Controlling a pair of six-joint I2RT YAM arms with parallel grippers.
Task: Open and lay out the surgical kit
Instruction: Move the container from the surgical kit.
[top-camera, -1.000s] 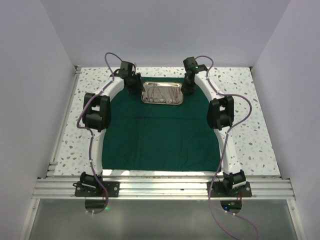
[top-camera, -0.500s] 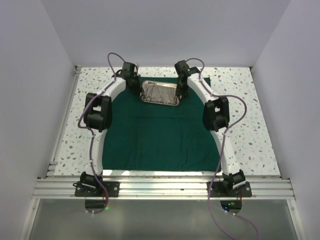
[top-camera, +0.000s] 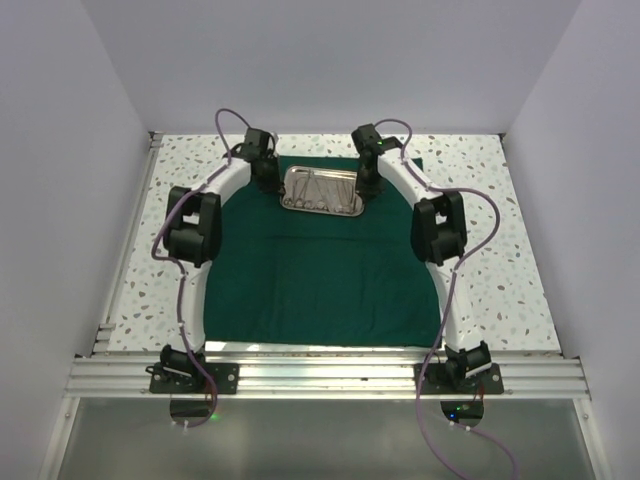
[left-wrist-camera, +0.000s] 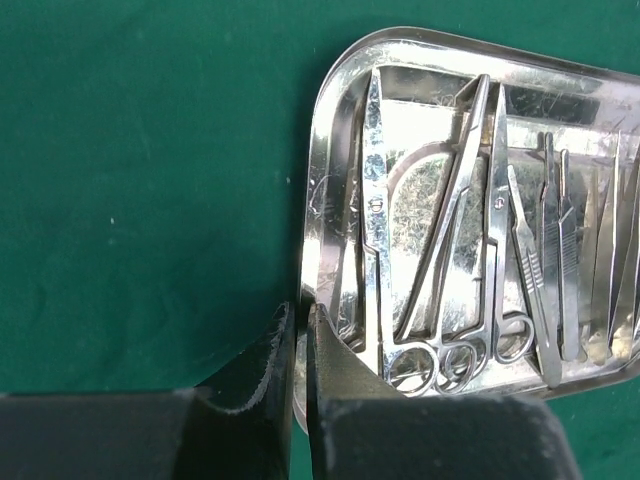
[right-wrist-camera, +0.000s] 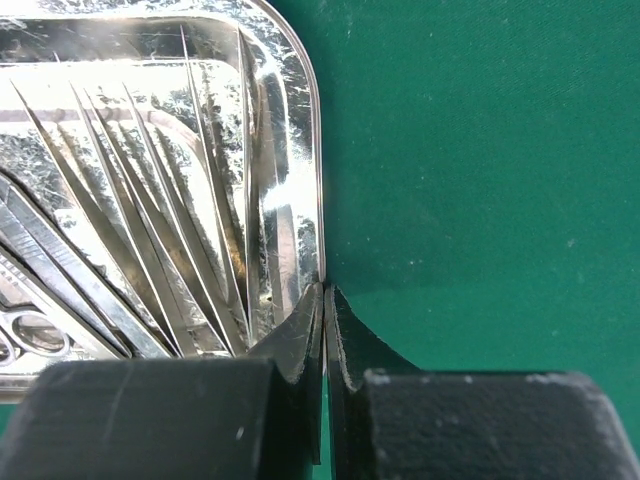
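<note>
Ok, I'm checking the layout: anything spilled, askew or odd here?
Nothing spilled: scissors and tweezers lie inside the steel tray. The tray sits slightly askew on the green drape, with the left claw and right claw pinching its opposite rims.

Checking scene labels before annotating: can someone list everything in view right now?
green drape: one, dark green, spread flat on the table
steel tray: one, shiny silver, on the drape's far middle
steel instruments: several, count unclear, silver, side by side in the tray
table: one, white speckled, under the drape
frame rail: one, silver, along the near edge
cables: two, purple, one along each arm
left arm: white with black joints, reaching to the tray's left end
right arm: same colours, at the tray's right end
left fingers: black, closed on the tray's rim
right fingers: black, closed on the opposite rim
</note>
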